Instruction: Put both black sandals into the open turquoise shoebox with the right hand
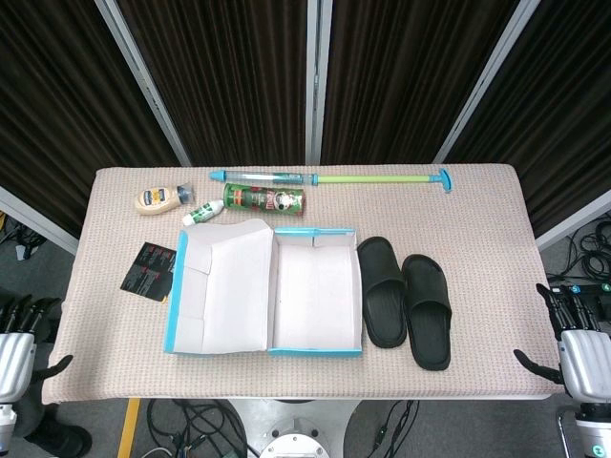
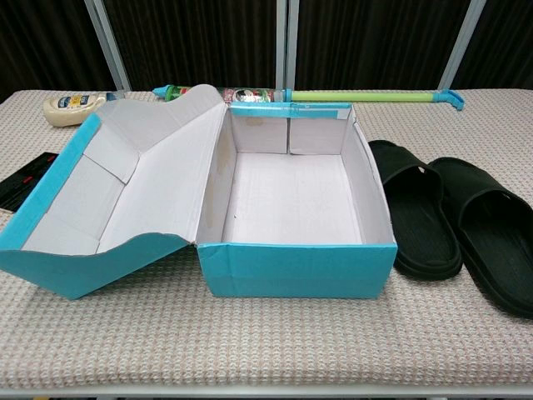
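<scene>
Two black sandals lie side by side on the table, right of the box: the nearer-to-box sandal (image 1: 384, 290) (image 2: 414, 217) and the outer sandal (image 1: 427, 308) (image 2: 491, 230). The turquoise shoebox (image 1: 316, 347) (image 2: 296, 268) stands open with a white, bare inside and its lid (image 1: 221, 286) (image 2: 100, 200) folded out to the left. My right hand (image 1: 579, 336) hangs off the table's right front corner, fingers apart, holding nothing. My left hand (image 1: 21, 336) is at the left front corner, also holding nothing. Neither hand shows in the chest view.
Along the far edge lie a long green and blue pump tube (image 1: 329, 177) (image 2: 366, 97), a green can (image 1: 265, 200), a small white tube (image 1: 203, 213) and a mayonnaise bottle (image 1: 158, 198) (image 2: 73, 107). A black packet (image 1: 149, 268) lies left of the lid.
</scene>
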### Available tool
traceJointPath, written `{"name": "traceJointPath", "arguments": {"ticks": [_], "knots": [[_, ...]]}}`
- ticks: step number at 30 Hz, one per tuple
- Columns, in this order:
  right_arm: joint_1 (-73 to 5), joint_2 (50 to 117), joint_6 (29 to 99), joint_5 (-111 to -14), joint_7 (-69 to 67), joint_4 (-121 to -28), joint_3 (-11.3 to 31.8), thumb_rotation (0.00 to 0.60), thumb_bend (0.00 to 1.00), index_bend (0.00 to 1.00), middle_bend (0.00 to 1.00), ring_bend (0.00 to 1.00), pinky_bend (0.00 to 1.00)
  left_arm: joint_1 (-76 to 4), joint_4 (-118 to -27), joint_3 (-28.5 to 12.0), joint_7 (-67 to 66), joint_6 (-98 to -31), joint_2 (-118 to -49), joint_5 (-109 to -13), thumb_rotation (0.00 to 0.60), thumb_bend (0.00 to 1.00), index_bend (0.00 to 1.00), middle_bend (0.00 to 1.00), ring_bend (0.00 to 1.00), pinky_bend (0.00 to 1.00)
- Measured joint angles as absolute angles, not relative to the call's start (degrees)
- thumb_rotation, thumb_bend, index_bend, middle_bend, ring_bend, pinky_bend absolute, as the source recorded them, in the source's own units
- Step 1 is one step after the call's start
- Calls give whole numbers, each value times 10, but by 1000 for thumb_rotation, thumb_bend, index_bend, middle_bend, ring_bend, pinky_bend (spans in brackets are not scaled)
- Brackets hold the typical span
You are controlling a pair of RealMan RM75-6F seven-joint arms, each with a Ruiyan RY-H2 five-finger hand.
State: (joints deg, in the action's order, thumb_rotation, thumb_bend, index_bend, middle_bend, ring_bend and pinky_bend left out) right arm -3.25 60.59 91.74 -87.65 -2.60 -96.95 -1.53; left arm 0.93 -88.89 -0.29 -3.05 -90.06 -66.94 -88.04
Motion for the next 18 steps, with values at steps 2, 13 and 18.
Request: {"name": "traceJointPath", "arguments": {"ticks": [2,13,18], "knots": [[-34,607,909,-874,-20,-975,-12,600,33,34,145,0,89,8,-887,-4,-29,-897,-670,-879,600,25,172,173,91,69],[-50,605,880,-858,67,-1022,9,600,26,35,129,501,648,5,-868,-15,-75,-904,-678,-871,600,25,172,173,91,66],[-100,601,805,-811,156,-1068,38,600,26,36,114,719,922,2,-870,-11,-58,-897,-674,-876,600,26,172,173,91,67]]}}
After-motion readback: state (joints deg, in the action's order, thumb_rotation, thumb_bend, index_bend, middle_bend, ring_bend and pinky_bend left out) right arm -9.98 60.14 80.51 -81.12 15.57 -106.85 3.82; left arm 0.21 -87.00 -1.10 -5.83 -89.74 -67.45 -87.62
